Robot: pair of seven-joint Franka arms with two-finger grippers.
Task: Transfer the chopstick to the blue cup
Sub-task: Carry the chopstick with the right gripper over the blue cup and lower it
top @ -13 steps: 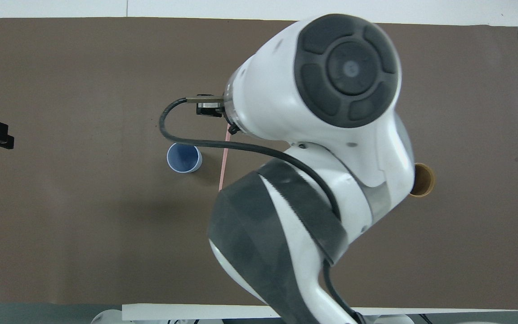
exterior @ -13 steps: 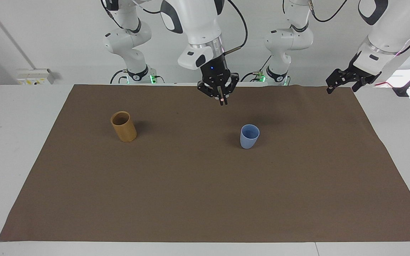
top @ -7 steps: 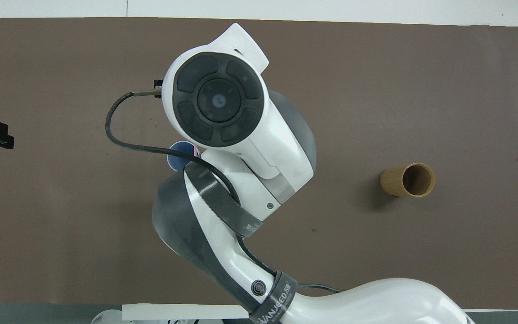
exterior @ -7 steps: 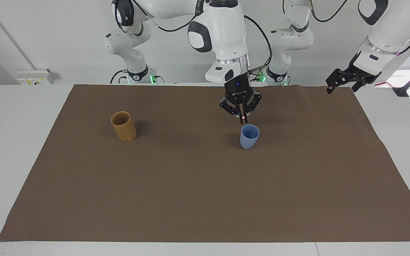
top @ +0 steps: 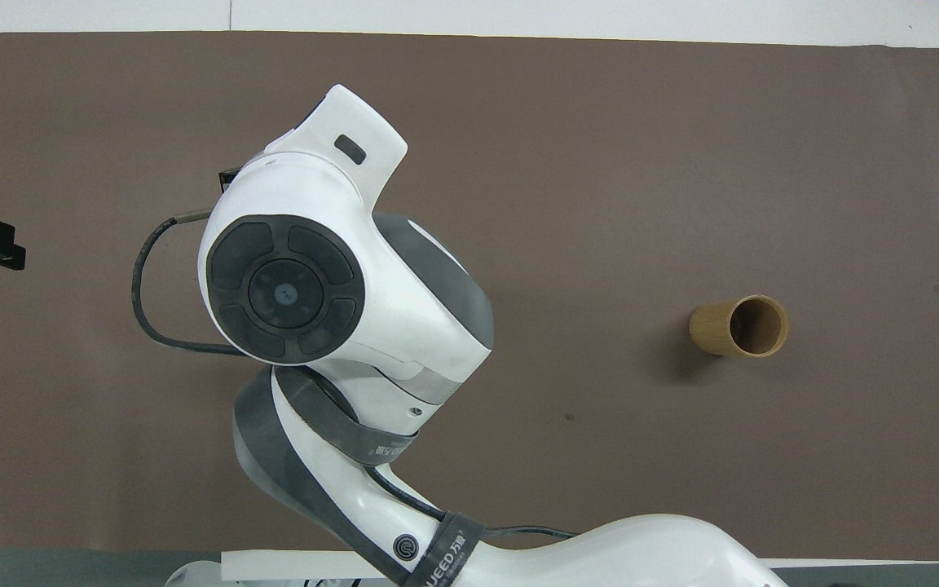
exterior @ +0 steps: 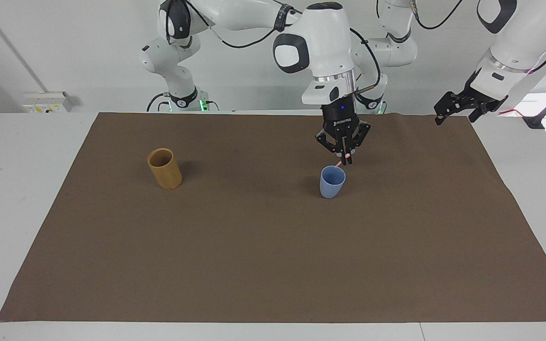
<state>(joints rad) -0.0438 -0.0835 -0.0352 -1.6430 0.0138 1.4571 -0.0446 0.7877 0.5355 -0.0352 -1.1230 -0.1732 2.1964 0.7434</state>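
Chopstick (exterior: pixel 339 164) in right hand (exterior: pixel 347 161) over blue cup (exterior: pixel 332 182)

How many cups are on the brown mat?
2. A small light blue tapered plastic cup stands toward the left arm's end, under the right gripper. A taller tan bamboo-coloured cylinder cup stands toward the right arm's end. The facing view shows no others.

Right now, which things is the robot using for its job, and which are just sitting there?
For the job:
- thin pale pink chopstick, held in the shut right gripper, its low end at the cup's rim
- small light blue tapered cup

Just there:
- tall tan bamboo-coloured cylinder cup, toward the right arm's end
- brown table mat
- open left gripper, waiting
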